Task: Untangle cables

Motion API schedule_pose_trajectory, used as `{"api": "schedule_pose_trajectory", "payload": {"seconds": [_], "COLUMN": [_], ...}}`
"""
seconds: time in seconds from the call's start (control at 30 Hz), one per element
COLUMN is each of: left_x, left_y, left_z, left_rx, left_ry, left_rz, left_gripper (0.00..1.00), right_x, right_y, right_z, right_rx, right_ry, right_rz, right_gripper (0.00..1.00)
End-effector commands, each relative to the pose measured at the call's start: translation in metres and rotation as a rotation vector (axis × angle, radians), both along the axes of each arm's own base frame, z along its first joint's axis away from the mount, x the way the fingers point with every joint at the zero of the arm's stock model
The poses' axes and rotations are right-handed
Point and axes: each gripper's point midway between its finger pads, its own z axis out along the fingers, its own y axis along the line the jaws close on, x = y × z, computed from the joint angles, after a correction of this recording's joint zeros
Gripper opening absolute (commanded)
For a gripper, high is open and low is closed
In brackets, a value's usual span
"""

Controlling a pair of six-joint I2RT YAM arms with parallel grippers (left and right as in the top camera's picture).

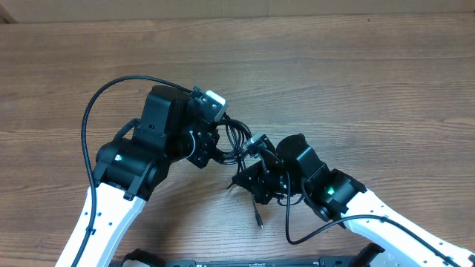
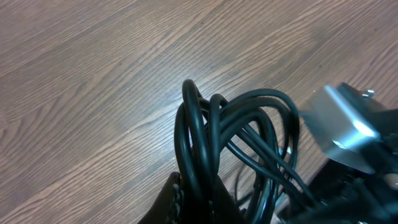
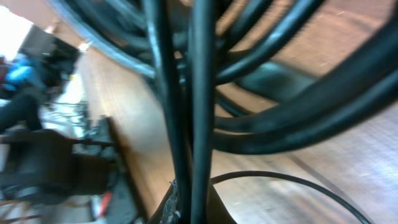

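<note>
Nearest me a loose plug (image 1: pixel 258 220) hangs above the table (image 1: pixel 356 81), then the right gripper (image 3: pixel 186 208) pinches strands of the cables (image 2: pixel 249 124), and beyond it the left gripper (image 2: pixel 193 202) clamps the same bundle, probably so they can pull it apart.

The worktop (image 1: pixel 356 67) looks like wood or wood-grain laminate: brown, matt, with a fine streaked grain. The cables (image 2: pixel 249 143) have a smooth black sheath, rubber or plastic, with a soft sheen along their curves. On the left claw (image 2: pixel 198 210), one finger (image 2: pixel 173 200) is dark with a ribbed face. The left arm (image 1: pixel 104 215) and right arm (image 1: pixel 401 233) pair glossy white plastic shells with matt black housings. A blurred grey part (image 2: pixel 345 124) at the right looks like dull metal.
</note>
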Motion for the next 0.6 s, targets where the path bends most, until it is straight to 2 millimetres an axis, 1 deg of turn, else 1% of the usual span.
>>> {"api": "schedule_pose_trajectory", "payload": {"seconds": [0.0,0.1,0.17,0.27,0.3,0.37,0.47,0.57], "left_x": [0.009,0.014,0.014,0.013,0.011,0.007,-0.002,-0.011], "left_y": [0.013,0.023,0.023,0.020,0.016,0.008,-0.007,-0.016], "left_z": [0.016,0.015,0.015,0.016,0.016,0.016,0.019,0.020], "left_rx": [0.024,0.071,0.070,0.045,0.030,-0.005,-0.077,-0.121], "left_ry": [-0.062,-0.083,-0.082,-0.069,-0.062,-0.046,-0.012,0.019], "left_rz": [0.075,0.121,0.120,0.119,0.103,0.070,-0.001,-0.047], "left_gripper": [0.04,0.05,0.04,0.04,0.05,0.04,0.04,0.04], "right_x": [-0.023,-0.031,-0.035,-0.039,-0.041,-0.041,-0.034,-0.014], "right_y": [0.009,0.004,0.001,-0.003,-0.005,-0.005,-0.005,-0.008], "right_z": [0.046,0.066,0.079,0.098,0.105,0.112,0.120,0.120], "right_rx": [0.148,0.196,0.224,0.274,0.293,0.315,0.337,0.334], "right_ry": [0.070,0.079,0.078,0.069,0.065,0.056,0.016,-0.005], "right_rz": [0.078,0.069,0.059,0.046,0.042,0.033,0.010,-0.107], "right_gripper": [0.04,0.04,0.04,0.04,0.04,0.04,0.04,0.04]}}
